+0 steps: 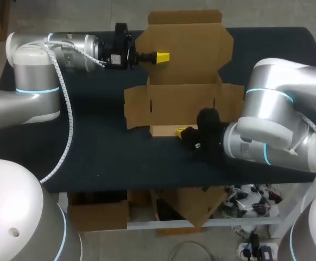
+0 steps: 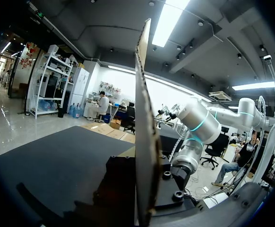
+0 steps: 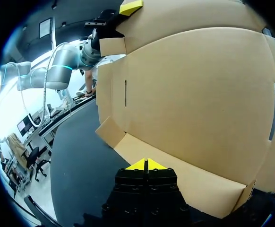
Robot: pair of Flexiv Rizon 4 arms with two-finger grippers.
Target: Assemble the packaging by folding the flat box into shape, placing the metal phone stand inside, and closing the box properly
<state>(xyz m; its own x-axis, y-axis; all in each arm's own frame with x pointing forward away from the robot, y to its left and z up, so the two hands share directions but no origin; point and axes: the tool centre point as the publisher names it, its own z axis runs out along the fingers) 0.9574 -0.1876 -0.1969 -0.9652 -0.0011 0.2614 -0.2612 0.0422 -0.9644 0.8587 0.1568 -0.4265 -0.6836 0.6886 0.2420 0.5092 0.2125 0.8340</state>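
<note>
While only half folded, brown corrugated cardboard box (image 1: 185, 103) stood open near the middle of the dark rectangular table (image 1: 93, 147); lid panel raised at the far side, side flaps spread outward; left gripper (image 1: 160, 56) at the lid's edge on the left arm's side, yellow tips pinching the panel (seen edge-on from that wrist, running down into the gripper); right gripper (image 3: 146, 164) low at the box's near wall, tips pressed together with nothing between them, just beside the cardboard.
</note>
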